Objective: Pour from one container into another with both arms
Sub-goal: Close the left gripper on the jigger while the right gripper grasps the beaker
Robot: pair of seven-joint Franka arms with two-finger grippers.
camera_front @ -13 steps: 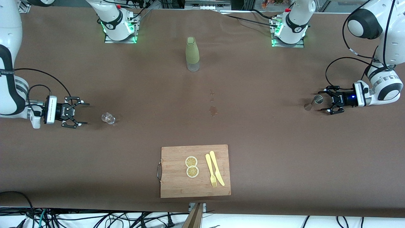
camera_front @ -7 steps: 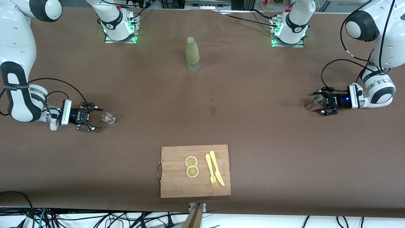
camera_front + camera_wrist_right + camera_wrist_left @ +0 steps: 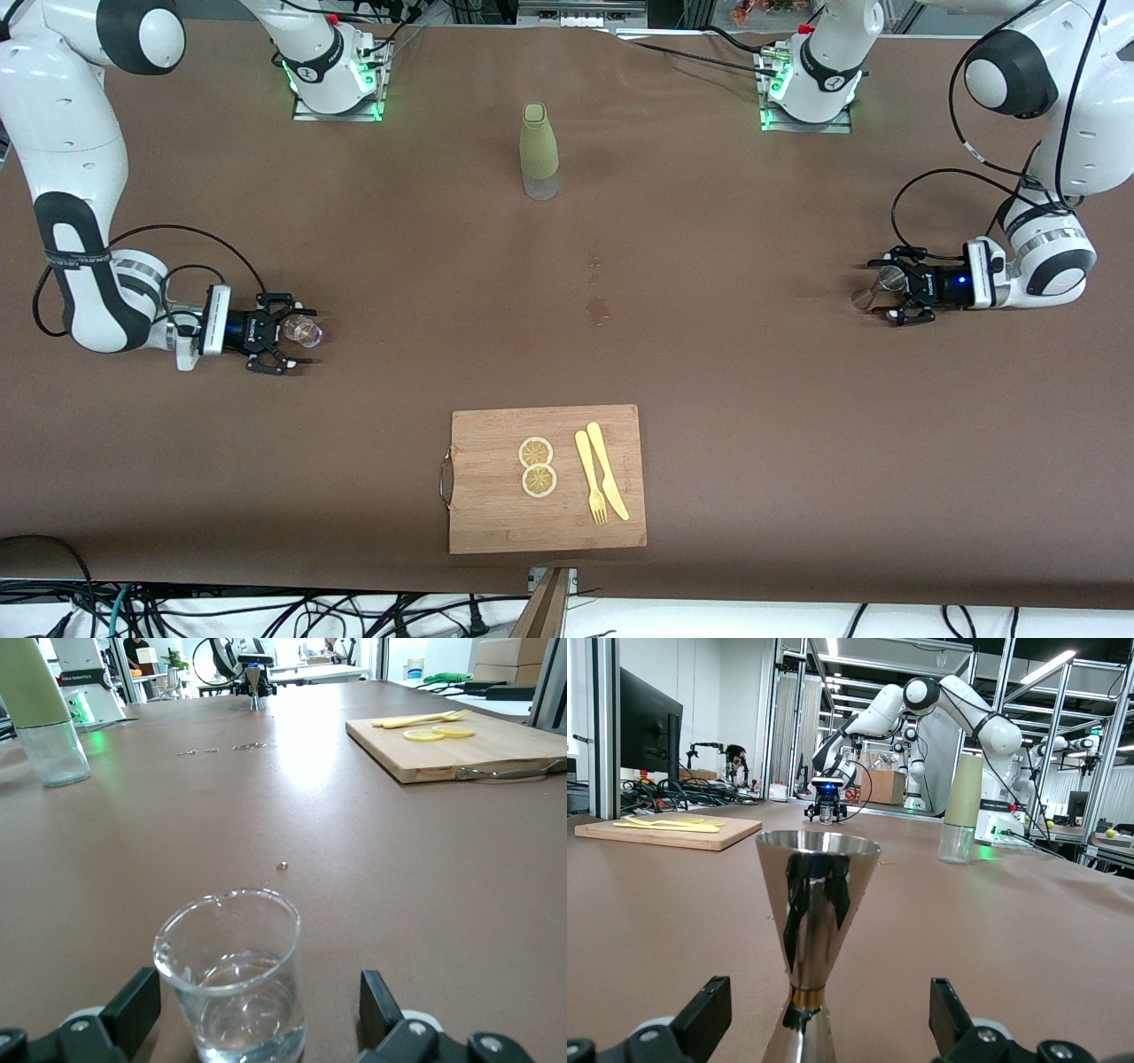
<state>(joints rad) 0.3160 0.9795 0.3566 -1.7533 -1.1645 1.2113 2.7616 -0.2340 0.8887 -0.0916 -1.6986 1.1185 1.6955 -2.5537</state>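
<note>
Grasp step in hand: left gripper (image 3: 889,291) spread around the steel jigger (image 3: 873,288) at 3 o'clock; right gripper (image 3: 293,338) spread around the glass beaker (image 3: 304,331) at 9 o'clock. Next move likely required both to close.

You have a board (image 3: 496,514) nearest the camera — lemon slices (image 3: 537,466), fork (image 3: 590,478), knife (image 3: 608,470) on it.

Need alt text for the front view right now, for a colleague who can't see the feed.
Both open grippers sit low at the table's two ends: the right gripper flanks a small glass beaker, the left gripper flanks a steel jigger. Between them stand a green bottle and, nearer the camera, a cutting board with lemon slices.
</note>
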